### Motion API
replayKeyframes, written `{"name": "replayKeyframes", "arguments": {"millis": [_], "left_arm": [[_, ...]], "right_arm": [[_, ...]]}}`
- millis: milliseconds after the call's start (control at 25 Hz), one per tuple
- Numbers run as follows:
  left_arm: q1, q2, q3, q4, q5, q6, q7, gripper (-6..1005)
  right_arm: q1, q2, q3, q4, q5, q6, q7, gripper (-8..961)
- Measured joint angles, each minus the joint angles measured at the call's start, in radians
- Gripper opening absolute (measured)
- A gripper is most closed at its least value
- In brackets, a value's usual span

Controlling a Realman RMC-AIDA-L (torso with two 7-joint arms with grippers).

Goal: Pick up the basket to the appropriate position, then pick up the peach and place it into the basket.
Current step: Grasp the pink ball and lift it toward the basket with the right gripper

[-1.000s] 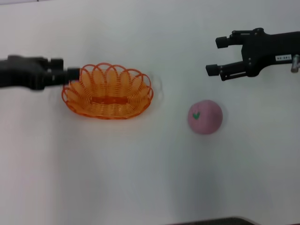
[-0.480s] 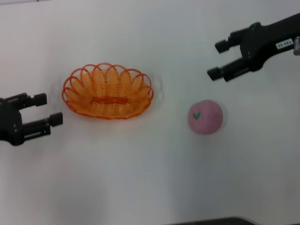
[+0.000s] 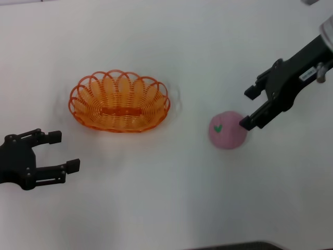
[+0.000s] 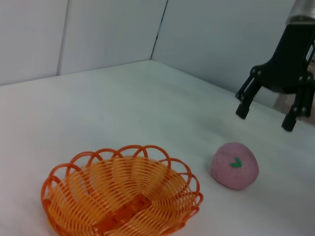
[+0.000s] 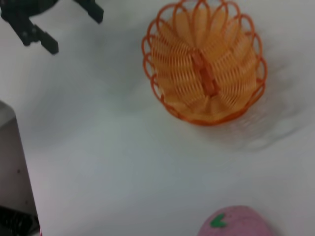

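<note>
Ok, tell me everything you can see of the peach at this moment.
The peach is a round, matte pink ball with a small green leaf mark on its upper side. It rests on the white table, to the right of the orange basket and apart from it. The open right gripper hangs beside it, one fingertip overlapping its edge in the head view; contact cannot be confirmed.

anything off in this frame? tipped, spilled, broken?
Nothing stands out. The basket sits upright and empty on the table, the peach rests intact beside it, apart. The right tool is open above the peach; the left tool is open, clear of the basket.
</note>
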Motion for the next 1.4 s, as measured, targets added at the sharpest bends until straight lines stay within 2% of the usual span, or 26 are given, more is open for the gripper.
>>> {"name": "replayKeyframes", "arguments": {"millis": [440,720,1080,1240,1400], "left_arm": [[0.005,-0.002,0.0,-0.025,0.001,0.001,-0.003,880],[0.0,-0.002,-0.001,-0.037,0.015,0.0,-0.003,879],[0.001,-0.002,-0.002,-0.039,0.015,-0.001,-0.002,879],[0.001,-0.002,-0.002,-0.039,0.015,-0.001,-0.002,879],[0.002,-0.002,-0.003,-0.039,0.015,-0.002,-0.002,879]], "right_arm": [[-0.006,0.004,-0.167,0.127,-0.002,0.183,0.032,822],[0.003,0.005,-0.236,0.188,0.002,0.255,0.035,544],[0.006,0.005,-0.24,0.189,0.003,0.257,0.039,137],[0.006,0.005,-0.239,0.176,0.004,0.248,0.04,70],[-0.002,0.003,-0.212,0.091,0.046,0.183,0.035,37]]}}
